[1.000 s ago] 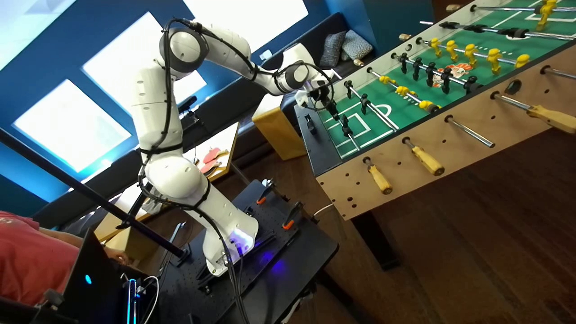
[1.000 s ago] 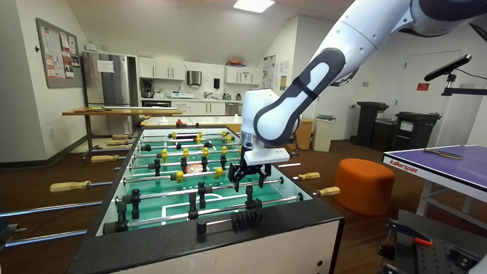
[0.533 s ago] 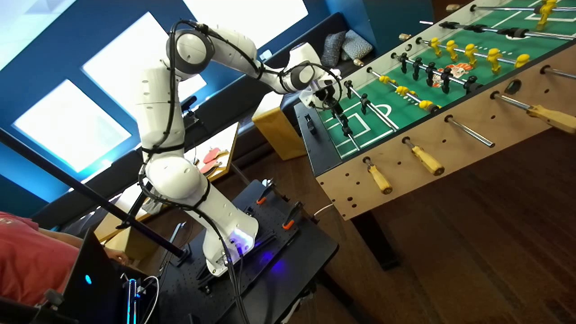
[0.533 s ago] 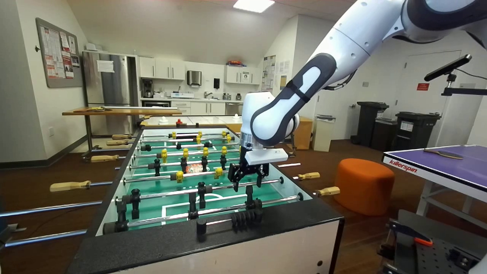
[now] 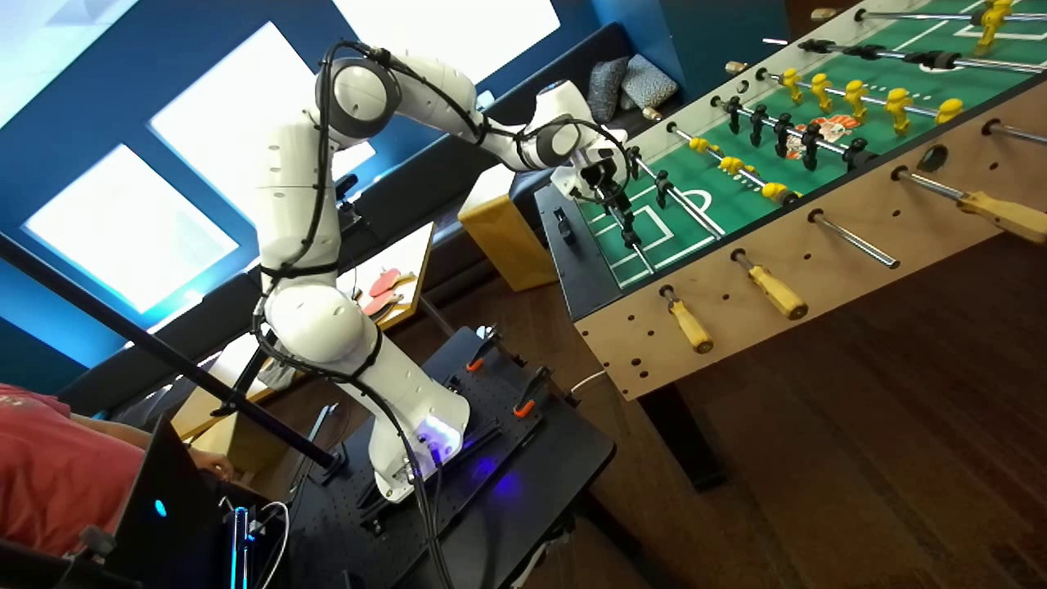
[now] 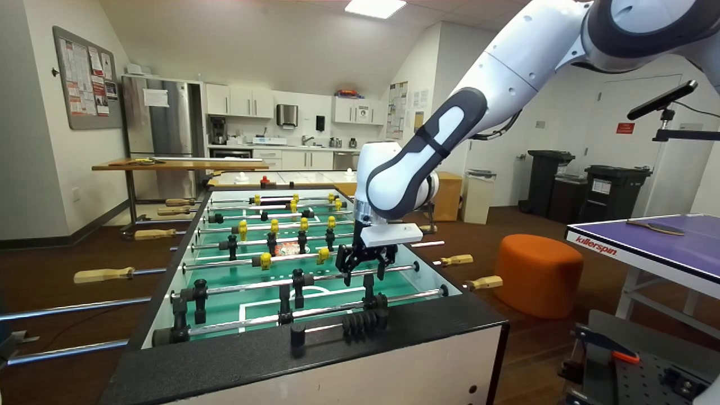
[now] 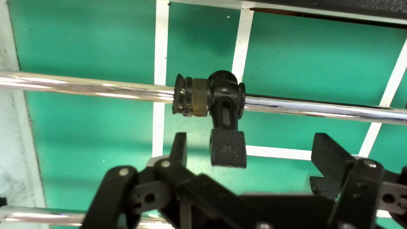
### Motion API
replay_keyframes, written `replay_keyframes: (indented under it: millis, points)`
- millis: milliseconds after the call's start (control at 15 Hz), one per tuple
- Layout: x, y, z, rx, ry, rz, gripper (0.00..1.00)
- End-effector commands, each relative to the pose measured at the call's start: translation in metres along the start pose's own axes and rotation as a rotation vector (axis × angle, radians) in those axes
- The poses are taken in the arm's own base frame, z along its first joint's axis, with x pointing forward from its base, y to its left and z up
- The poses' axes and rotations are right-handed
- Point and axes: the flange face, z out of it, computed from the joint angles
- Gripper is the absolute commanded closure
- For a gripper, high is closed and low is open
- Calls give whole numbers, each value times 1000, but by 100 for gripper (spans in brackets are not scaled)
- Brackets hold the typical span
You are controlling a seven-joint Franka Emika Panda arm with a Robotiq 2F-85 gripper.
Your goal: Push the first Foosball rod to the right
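Observation:
The first Foosball rod is a thin silver bar across the table's near end in both exterior views (image 6: 236, 325) (image 5: 643, 258). It carries black player figures; its tan wooden handle (image 6: 485, 282) also shows in an exterior view (image 5: 689, 325). In the wrist view the rod (image 7: 318, 108) runs across the frame, with a black figure (image 7: 227, 148) and a collar on it. My gripper (image 7: 250, 144) is open, pointing down at the rod's endmost figure. The figure's foot appears between the two fingers, nearer the left one, with gaps both sides. The gripper also shows in both exterior views (image 6: 364, 274) (image 5: 615, 196).
A second rod (image 6: 250, 287) with black figures lies just behind the gripper. It also shows at the wrist view's bottom left (image 7: 47, 218). The table's side wall (image 7: 12, 136) is at the wrist view's left. A black end ledge (image 6: 439, 315) bears a score counter (image 6: 363, 322).
The arm has shifted right in an exterior view and left in an exterior view, and the wrist has come down a little. The gripper stays open. The rods have not visibly moved.

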Motion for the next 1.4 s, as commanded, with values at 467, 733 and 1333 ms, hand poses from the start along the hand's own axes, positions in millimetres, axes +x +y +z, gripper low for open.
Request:
replay_keyframes:
  millis: [467, 733, 1333]
  points:
    - [16, 6, 6, -8, -4, 15, 81]
    - [14, 13, 2, -10, -10, 35, 93]
    - [0, 57, -7, -36, -6, 88, 93]
